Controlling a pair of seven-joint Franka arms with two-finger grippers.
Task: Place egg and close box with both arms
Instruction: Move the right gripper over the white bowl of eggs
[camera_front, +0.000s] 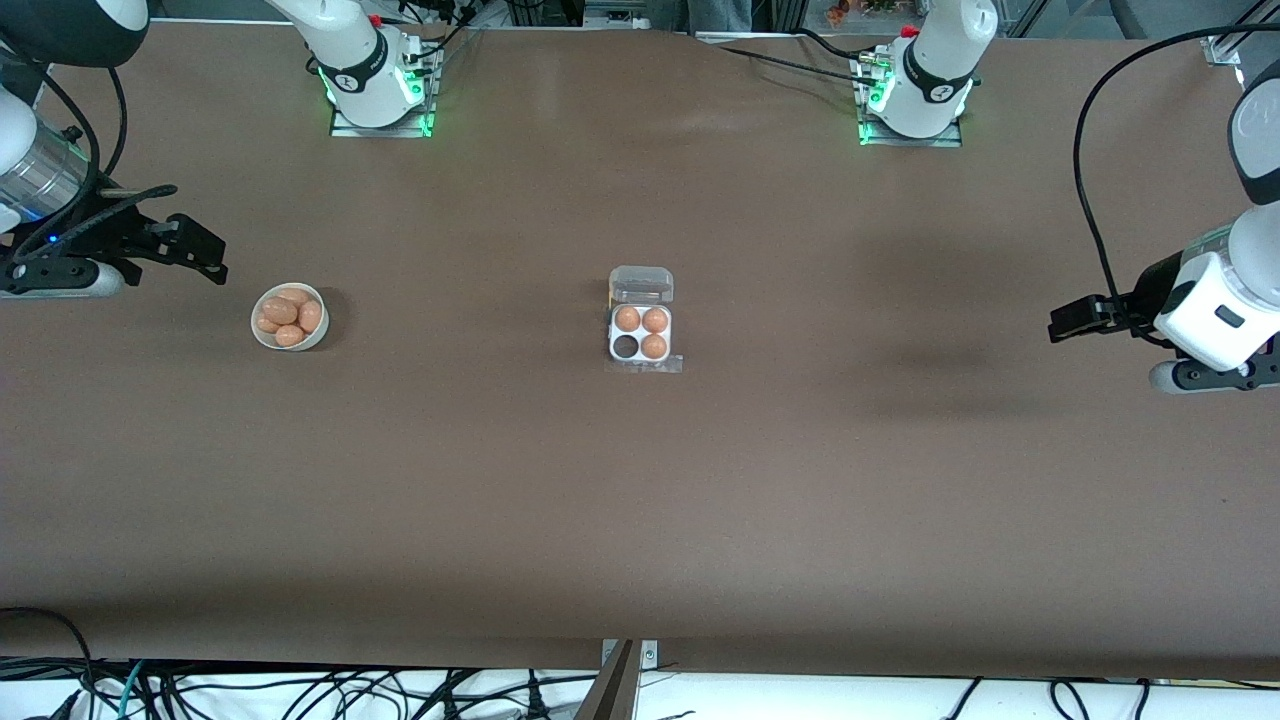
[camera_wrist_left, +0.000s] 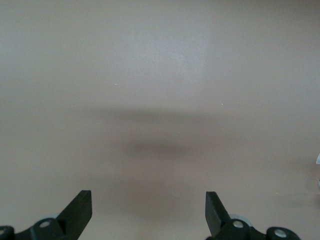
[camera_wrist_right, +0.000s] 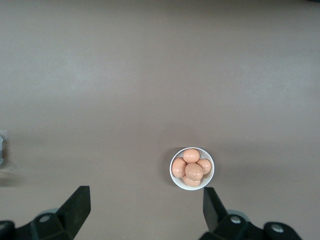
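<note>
Jaws spread on both grippers; box (camera_front: 641, 331) open, three eggs.

Table (camera_front: 640, 520): matt brown covering, smooth, faintly rippled near the arm bases. Box (camera_front: 641, 334): whitish plastic tray, clear glossy plastic lid (camera_front: 641, 285). Eggs in the box (camera_front: 641, 320): light brown, smooth, slight sheen. Bowl (camera_front: 262, 336): white, smooth, glossy-looking. Arms (camera_front: 1215, 300): glossy white casing, black bands. Gripper fingers (camera_wrist_right: 75, 207): matt black, look plastic.
</note>
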